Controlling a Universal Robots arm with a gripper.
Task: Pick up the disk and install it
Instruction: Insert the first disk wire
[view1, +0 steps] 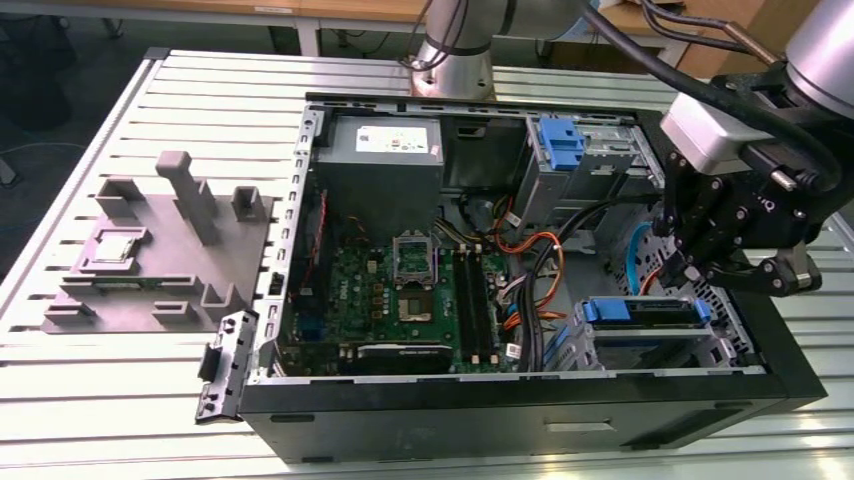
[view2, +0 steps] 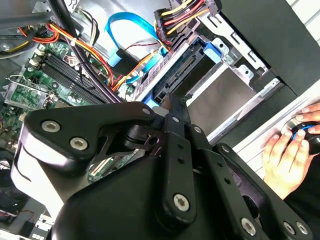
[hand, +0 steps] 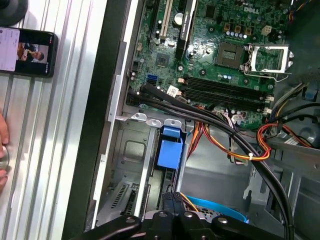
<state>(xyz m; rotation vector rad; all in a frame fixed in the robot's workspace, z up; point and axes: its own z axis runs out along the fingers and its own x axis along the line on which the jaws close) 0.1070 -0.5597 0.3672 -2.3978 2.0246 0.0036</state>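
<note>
Black gripper (view2: 171, 102) linkage looms closest, its fingers drawn together on nothing, the tip just above the drive cage (view2: 247, 70). Your disk (view2: 187, 74), blue-framed, sits inside that cage. A cable bundle (view2: 95, 75) runs beside the cage, and any sideways move could snag it. Beyond the cage, a person's hand (view2: 287, 155) rests near enough to be struck.

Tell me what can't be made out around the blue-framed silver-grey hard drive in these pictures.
- Second wrist view: the black gripper covers the near end of the blue-framed silver-grey disk.
- Second wrist view: the object under the person's hand is covered and cut by the edge.
</note>
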